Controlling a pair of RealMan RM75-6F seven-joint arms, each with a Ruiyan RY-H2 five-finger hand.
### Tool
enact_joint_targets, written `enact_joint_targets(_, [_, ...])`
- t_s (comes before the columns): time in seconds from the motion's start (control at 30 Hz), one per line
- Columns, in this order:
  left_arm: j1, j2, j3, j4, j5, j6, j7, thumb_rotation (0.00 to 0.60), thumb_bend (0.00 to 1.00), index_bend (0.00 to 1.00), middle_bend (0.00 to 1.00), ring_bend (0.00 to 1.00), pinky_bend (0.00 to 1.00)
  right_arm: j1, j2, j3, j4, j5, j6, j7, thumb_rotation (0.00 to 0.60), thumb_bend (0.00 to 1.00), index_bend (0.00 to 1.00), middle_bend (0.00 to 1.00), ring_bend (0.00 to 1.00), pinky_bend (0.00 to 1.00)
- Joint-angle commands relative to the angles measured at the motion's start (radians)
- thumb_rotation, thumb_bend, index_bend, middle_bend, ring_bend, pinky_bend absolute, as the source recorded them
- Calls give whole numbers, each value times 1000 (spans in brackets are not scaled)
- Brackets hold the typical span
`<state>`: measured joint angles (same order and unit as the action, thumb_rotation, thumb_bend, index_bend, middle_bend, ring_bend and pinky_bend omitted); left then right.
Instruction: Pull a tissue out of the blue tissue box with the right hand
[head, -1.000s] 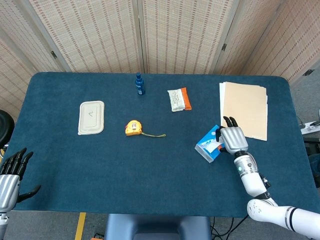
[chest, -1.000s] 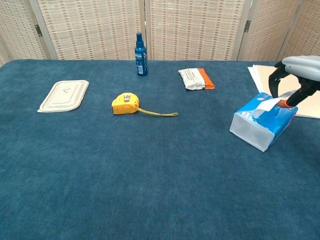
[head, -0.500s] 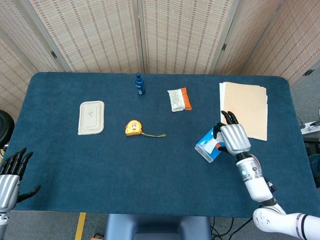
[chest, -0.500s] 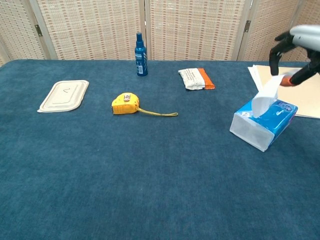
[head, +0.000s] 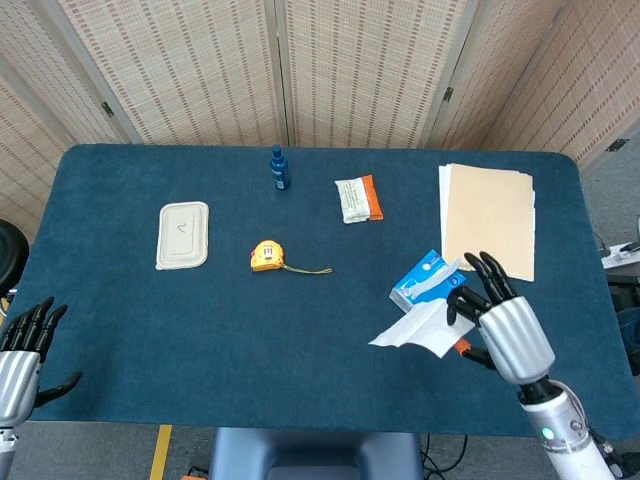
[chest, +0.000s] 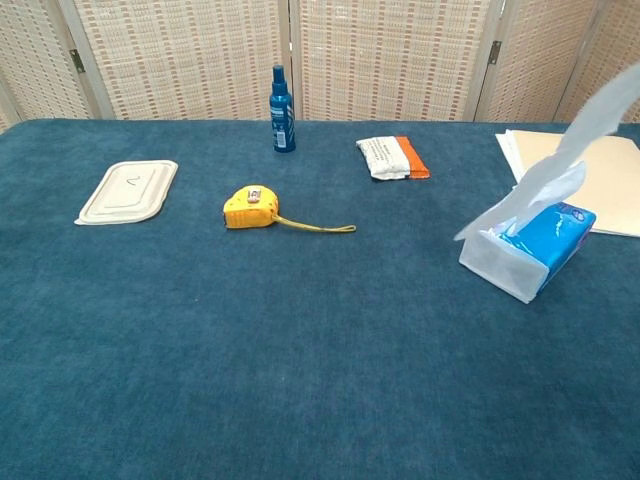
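The blue tissue box (head: 419, 281) (chest: 540, 243) lies on the right part of the table, tilted. A white tissue (head: 413, 329) (chest: 548, 180) hangs free of its slot, its lower end loose in the air. My right hand (head: 505, 333) is raised above and nearer than the box and pinches the tissue's upper end; it is out of the chest view. My left hand (head: 22, 343) hangs off the table's near left corner with fingers apart, holding nothing.
A yellow tape measure (head: 266, 256) (chest: 247, 209), white lidded container (head: 182, 234) (chest: 127, 191), blue spray bottle (head: 279, 168) (chest: 282, 96), orange-white packet (head: 357, 198) (chest: 392, 157) and beige folder (head: 488, 216) (chest: 590, 180) lie on the blue table (head: 250, 330).
My right hand rose from the box towards the camera, drawing the tissue up and out until it hangs long; the hand left the chest view. The left hand stayed still.
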<state>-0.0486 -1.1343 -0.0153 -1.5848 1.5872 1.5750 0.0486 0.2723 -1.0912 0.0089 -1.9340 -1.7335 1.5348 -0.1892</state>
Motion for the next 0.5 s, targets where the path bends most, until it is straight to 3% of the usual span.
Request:
enact_joint_targets(0.03, [0,0,-1,0,-2,-2,1,600,237,0,0,0,144,-89,-58,-82,144,-73,79,82,600,562,653,421,17,0])
enact_joint_targets(0.3, [-2,-4,0,0,-3,-7,9,600,236,0,0,0,144,-132,-97,-107,266,-60,82,168,600,511,615,352,5,0])
enact_joint_targets(0.5, [-2,-5,-3,2,-7,-7,11,600,236,0,0,0,144,-145,-85,-109,268,-27,47,150,600,339,104,63,0,0])
